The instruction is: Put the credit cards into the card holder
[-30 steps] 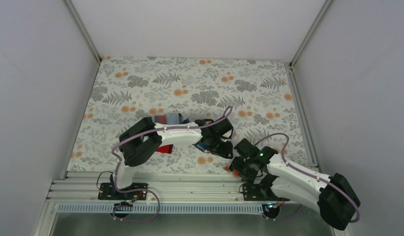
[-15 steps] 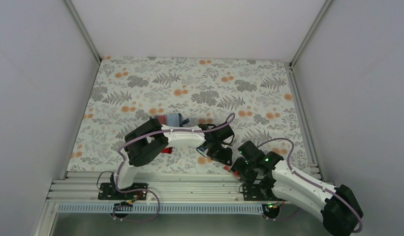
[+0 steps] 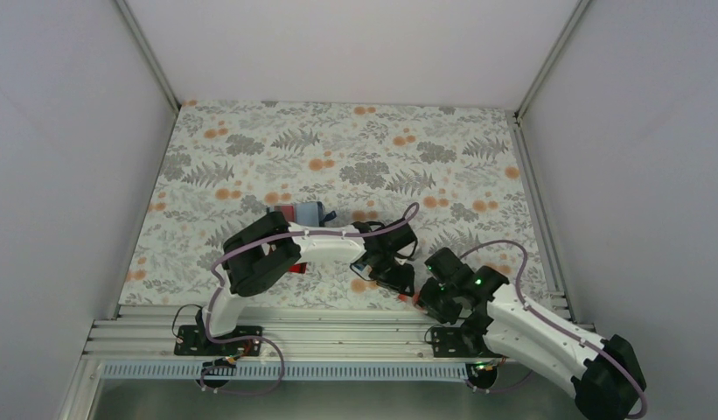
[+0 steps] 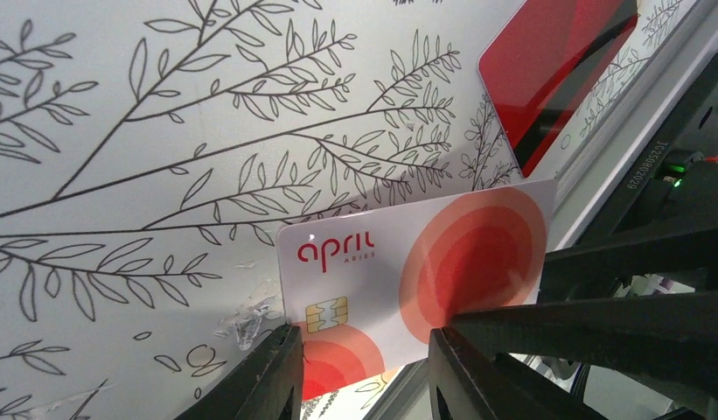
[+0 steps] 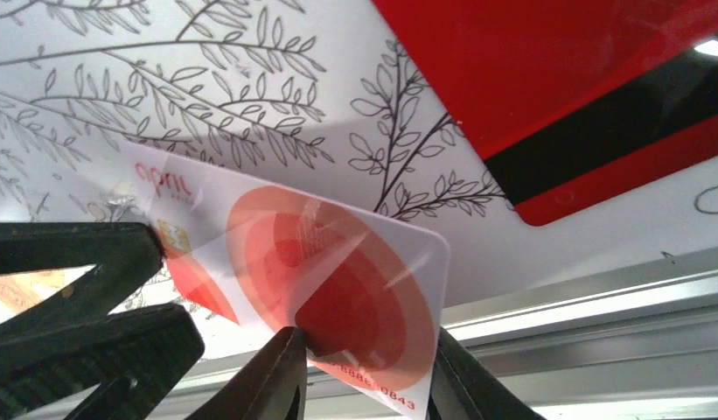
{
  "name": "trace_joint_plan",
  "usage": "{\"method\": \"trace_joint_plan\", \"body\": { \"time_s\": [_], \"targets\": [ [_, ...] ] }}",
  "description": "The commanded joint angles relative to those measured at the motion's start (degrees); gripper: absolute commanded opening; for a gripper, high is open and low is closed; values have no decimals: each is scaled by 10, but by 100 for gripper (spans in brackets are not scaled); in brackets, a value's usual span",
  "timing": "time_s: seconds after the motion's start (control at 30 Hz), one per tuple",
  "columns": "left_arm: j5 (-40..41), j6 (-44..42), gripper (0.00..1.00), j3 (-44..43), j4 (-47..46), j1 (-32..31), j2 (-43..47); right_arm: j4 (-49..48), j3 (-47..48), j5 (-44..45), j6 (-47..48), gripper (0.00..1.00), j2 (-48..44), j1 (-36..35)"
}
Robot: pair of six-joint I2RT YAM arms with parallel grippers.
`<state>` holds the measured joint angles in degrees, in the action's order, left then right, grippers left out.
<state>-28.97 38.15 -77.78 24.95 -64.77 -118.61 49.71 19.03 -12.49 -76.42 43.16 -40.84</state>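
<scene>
A white credit card (image 4: 399,262) printed with red circles, a chip and "april" hangs above the table edge. My left gripper (image 4: 364,337) is shut on its chip end. My right gripper (image 5: 364,341) is shut on the other end, where the card (image 5: 338,262) tilts between its fingers. In the top view the two grippers meet, left (image 3: 397,278) and right (image 3: 422,302). A red credit card (image 5: 582,87) with a black stripe lies flat on the cloth just beyond. The card holder (image 3: 315,213) shows as a dark blue shape behind the left arm.
The aluminium rail (image 5: 600,297) at the table's near edge runs right under the held card. Another red card (image 3: 294,267) peeks out under the left arm. A reddish card (image 3: 288,213) lies beside the holder. White walls enclose the flowered cloth (image 3: 338,149).
My left gripper has come down toward the right gripper, which has closed its jaws on the free end of the white card. The left gripper has kept its hold.
</scene>
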Motion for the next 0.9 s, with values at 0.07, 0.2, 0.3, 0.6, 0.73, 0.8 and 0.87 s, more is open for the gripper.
{"method": "trace_joint_plan", "body": {
  "time_s": [0.07,0.2,0.3,0.6,0.73,0.8,0.87],
  "targets": [
    [-7,5,37,-1,-6,-8,-24,-14,29,9,21,25,-10,3],
    [-4,8,37,-4,-6,-8,-21,-14,36,7,26,15,-10,3],
    [4,13,37,-4,-4,-7,-11,-5,49,12,30,8,-9,3],
    [54,38,37,-9,32,16,63,-2,100,14,47,4,-12,3],
    [74,36,37,-20,57,47,103,-19,120,11,57,4,-11,3],
    [81,28,37,-26,74,67,128,-39,122,5,64,4,-5,4],
    [89,17,37,-32,91,92,149,-67,122,-1,73,4,6,5]
  ]
}}
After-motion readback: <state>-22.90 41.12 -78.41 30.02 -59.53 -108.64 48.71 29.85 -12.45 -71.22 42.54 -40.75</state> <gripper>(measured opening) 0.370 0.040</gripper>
